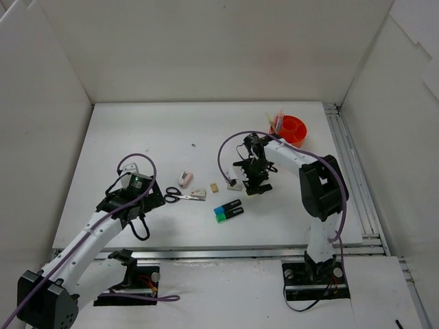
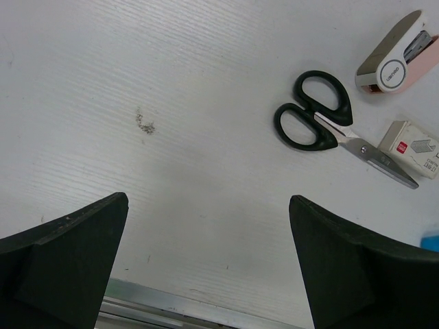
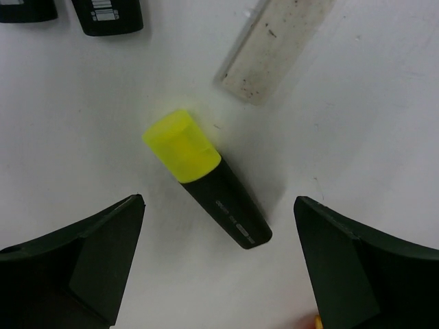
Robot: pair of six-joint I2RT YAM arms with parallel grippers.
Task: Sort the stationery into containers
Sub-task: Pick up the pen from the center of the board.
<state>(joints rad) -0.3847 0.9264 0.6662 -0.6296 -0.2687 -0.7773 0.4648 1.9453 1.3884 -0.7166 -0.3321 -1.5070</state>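
A yellow-capped black highlighter (image 3: 206, 181) lies flat on the white table, slanting between the fingers of my right gripper (image 3: 218, 199). That gripper is open and hangs straight over it, jaws clear of both sides. In the top view my right gripper (image 1: 255, 181) hides this highlighter. The orange cup (image 1: 293, 130) stands at the back right with thin pens (image 1: 276, 121) in it. Black-handled scissors (image 2: 322, 127) lie up and right of my open, empty left gripper (image 2: 207, 197). Blue- and green-ended highlighters (image 1: 228, 211) lie side by side near the front.
A pink and white stapler (image 2: 398, 58) and a small staple box (image 2: 411, 147) lie beside the scissors. A beige eraser (image 1: 215, 187) and a dirty white eraser (image 3: 274, 48) lie near my right gripper. White walls close in the table; a metal rail (image 2: 178, 305) runs along its near edge.
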